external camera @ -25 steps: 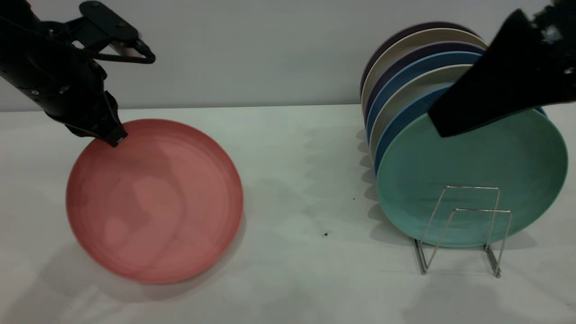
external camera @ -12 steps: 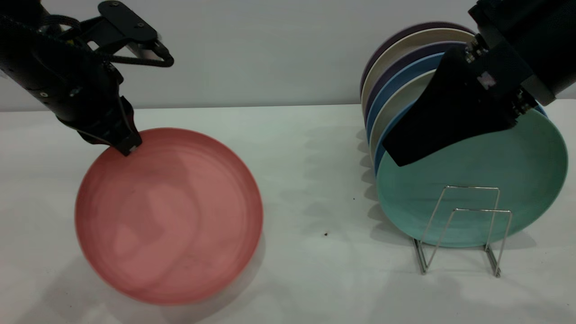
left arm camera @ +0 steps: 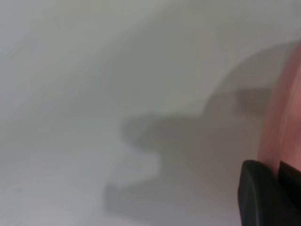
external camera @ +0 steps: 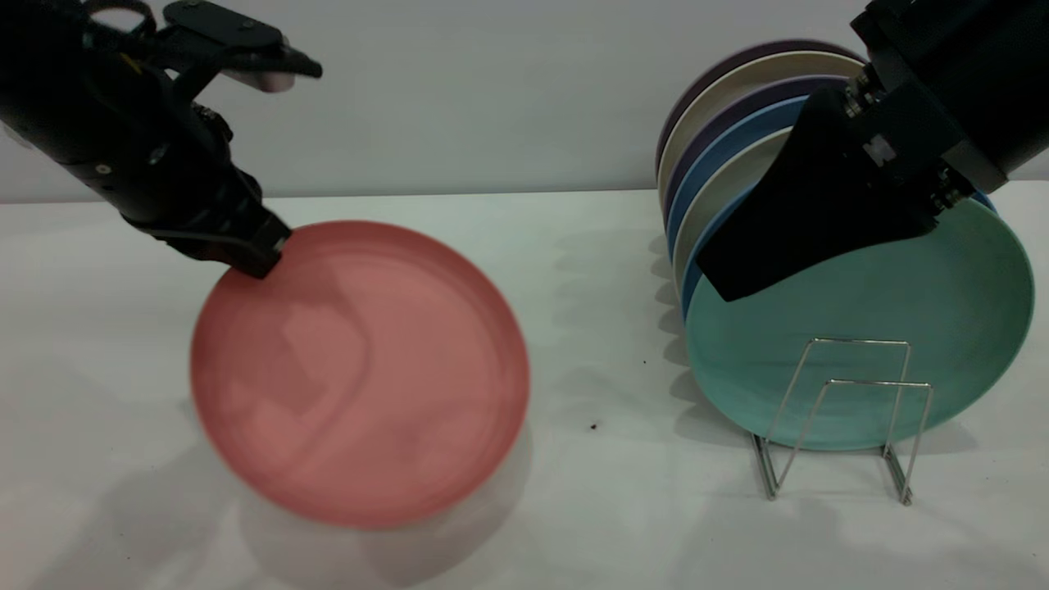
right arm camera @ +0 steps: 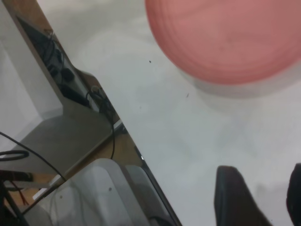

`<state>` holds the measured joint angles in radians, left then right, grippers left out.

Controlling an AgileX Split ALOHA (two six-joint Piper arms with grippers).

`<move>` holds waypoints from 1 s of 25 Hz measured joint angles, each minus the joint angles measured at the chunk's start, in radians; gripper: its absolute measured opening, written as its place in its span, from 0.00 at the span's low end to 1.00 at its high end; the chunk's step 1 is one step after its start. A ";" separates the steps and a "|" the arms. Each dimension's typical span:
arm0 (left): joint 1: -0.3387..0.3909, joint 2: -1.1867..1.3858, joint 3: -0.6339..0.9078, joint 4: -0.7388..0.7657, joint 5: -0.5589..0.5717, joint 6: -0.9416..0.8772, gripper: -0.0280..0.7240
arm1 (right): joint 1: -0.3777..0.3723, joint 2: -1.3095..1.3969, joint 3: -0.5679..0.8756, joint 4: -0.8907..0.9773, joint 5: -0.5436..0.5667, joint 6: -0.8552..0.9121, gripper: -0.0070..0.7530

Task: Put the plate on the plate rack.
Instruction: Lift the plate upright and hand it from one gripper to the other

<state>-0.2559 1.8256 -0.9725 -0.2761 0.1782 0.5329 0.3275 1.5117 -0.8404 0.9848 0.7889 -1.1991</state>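
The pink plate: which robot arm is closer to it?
Left. The left gripper clamps the pink plate at its upper rim; the right gripper hangs away by the racked plates.

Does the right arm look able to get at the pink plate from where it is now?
Probably yes. The right pincer hangs open in front of the racked plates, and only bare table lies between it and the pink plate, held tilted by the left pincer.

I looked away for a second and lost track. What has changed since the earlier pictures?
The left gripper, clamped on the pink plate's rim, has carried it rightward toward the rack. The right gripper swung down and left in front of the racked plates, then held there. Rack and racked plates have not moved.
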 joint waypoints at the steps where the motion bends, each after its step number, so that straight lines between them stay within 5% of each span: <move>1: 0.000 0.000 0.000 -0.030 0.000 0.000 0.06 | 0.000 0.000 0.000 0.000 0.000 -0.001 0.40; 18: 0.000 0.000 0.000 -0.133 0.131 0.012 0.06 | 0.000 0.125 -0.071 0.020 -0.016 -0.004 0.46; 25: 0.000 0.000 0.000 -0.284 0.162 0.326 0.06 | 0.000 0.180 -0.098 0.022 -0.012 -0.004 0.49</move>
<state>-0.2559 1.8256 -0.9725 -0.5598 0.3399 0.8594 0.3275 1.6921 -0.9387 1.0067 0.7765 -1.2029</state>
